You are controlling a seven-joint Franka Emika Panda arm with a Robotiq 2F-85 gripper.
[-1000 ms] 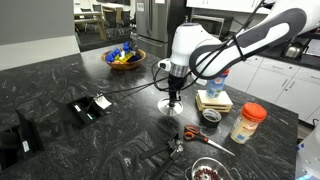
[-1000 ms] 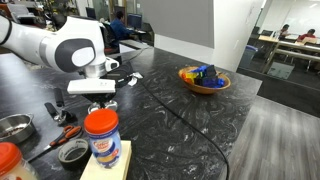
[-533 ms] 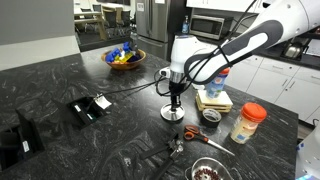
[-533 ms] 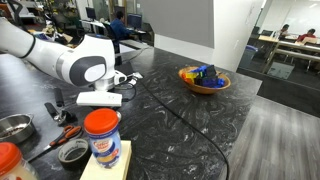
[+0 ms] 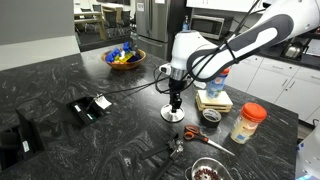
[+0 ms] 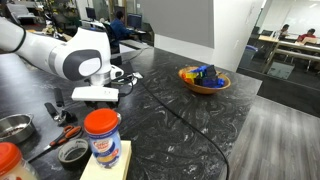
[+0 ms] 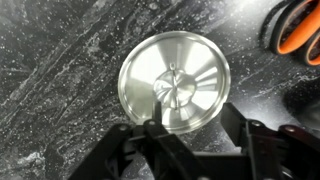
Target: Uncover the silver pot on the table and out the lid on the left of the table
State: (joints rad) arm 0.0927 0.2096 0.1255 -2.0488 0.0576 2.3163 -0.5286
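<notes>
The lid (image 7: 175, 80), a flat shiny silver disc with a small central knob, lies flat on the dark marbled table (image 5: 110, 140). An exterior view shows the lid (image 5: 172, 113) directly under the arm. My gripper (image 7: 190, 118) hangs just above it, jaws open, with nothing between the black fingers (image 7: 150, 135). In that exterior view the gripper (image 5: 174, 102) points straight down at the knob. The silver pot (image 6: 12, 127) stands uncovered at the table's edge, away from the lid.
Orange-handled scissors (image 5: 195, 135) (image 7: 295, 30) lie close to the lid. A roll of black tape (image 5: 212, 116), a jar with an orange cap (image 5: 248, 122) and a wooden bowl of colourful items (image 5: 126, 58) are nearby. Black blocks (image 5: 90, 107) sit further off.
The jaws were shut on the lid's knob and have opened, letting it go. The lid was lowered flat onto the table; the arm shifted slightly.
</notes>
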